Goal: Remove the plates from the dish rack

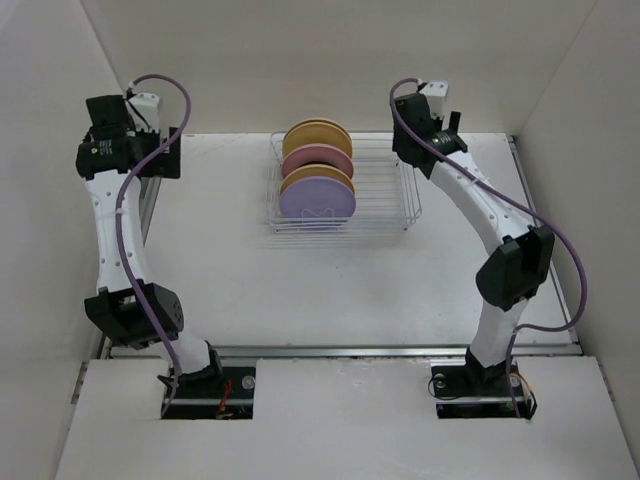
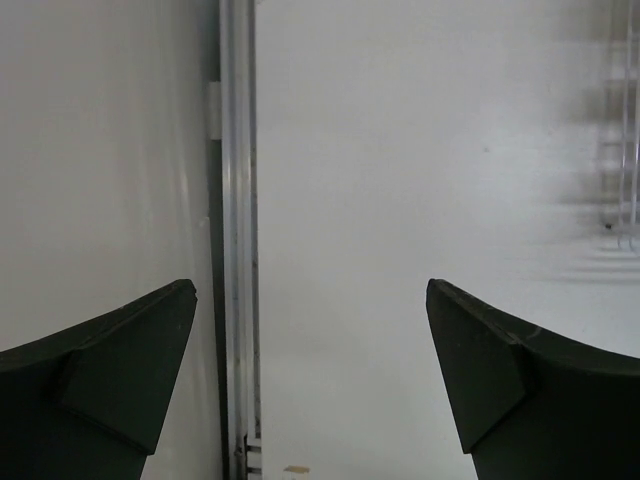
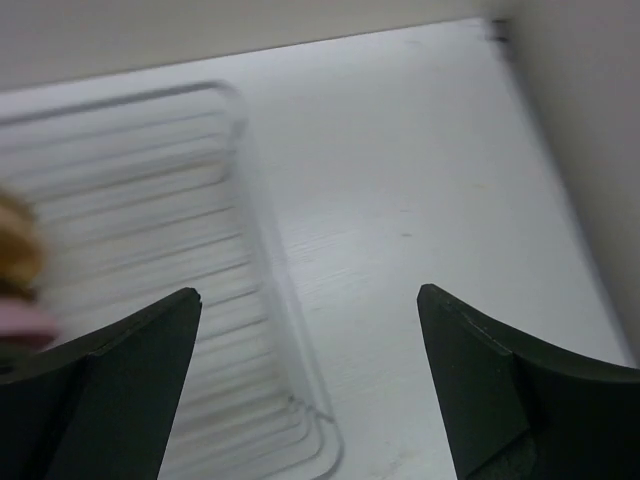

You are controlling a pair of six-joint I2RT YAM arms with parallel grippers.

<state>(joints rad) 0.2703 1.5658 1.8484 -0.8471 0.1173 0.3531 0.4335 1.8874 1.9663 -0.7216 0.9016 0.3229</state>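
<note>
The right gripper hangs with its dark fingers spread wide and nothing between them, just above the far right corner of the rectangular silver-white wire dish rack, whose right half shows only bare wires. The round plates stand on edge in the rack's left half, in a row running from near to far with their faces toward the near edge: a lavender plate at the front, then an amber-brown plate, a pink plate and a yellow-tan plate at the back. So they lie to this gripper's left, with rims reachable from above. The left gripper, equally wide and empty, sits at the far left corner of the white table beside the aluminium rail, well apart from the rack; the right arm is probably the nearer. Bare table lies between the rack and the near edge for setting plates down, but the white side walls stand close to both arms.
</note>
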